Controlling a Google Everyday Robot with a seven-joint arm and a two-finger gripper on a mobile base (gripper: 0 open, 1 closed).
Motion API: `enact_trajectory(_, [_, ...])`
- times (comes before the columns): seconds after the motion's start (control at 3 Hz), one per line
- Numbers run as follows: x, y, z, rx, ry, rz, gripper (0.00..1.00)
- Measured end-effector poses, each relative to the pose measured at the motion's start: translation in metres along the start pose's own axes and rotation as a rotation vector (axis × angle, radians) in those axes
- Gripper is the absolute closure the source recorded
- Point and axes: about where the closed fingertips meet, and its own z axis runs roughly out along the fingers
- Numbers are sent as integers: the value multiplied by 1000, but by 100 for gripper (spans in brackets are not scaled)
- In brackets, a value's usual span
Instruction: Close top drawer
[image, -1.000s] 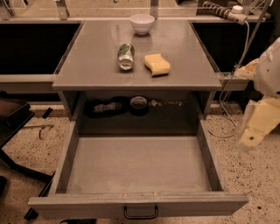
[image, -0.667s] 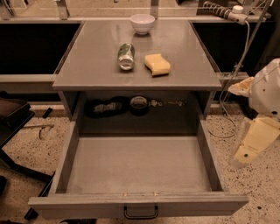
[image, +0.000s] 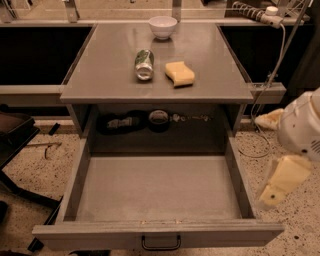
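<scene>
While the top drawer (image: 100, 235) stands pulled right out toward the near side, handle (image: 161, 243) at front centre, the gripper (image: 280, 185) hangs just off its right wall, not touching, fully open; can (image: 144, 64), sponge (image: 179, 73) & bowl (image: 163, 26) sit on the tabletop (image: 105, 70) beyond.

**Surfaces and Finishes**

Top drawer (image: 160, 192) is showing smooth, matt grey panels, and its handle (image: 161, 243) is looking like dark metal. Can (image: 144, 64) is gleaming metallic. Bowl (image: 163, 26) is shining glossy white. Sponge (image: 179, 73) is looking porous. Gripper (image: 277, 187), right of the drawer, is looking like matt cream plastic.
</scene>
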Motion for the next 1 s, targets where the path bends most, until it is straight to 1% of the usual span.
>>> enact_trajectory(0.33, [20, 35, 46, -75, -33, 45, 0])
enact_trajectory(0.67, [37, 72, 81, -145, -41, 73, 0])
enact_trajectory(1.0, [42, 106, 104, -223, -59, 81, 0])
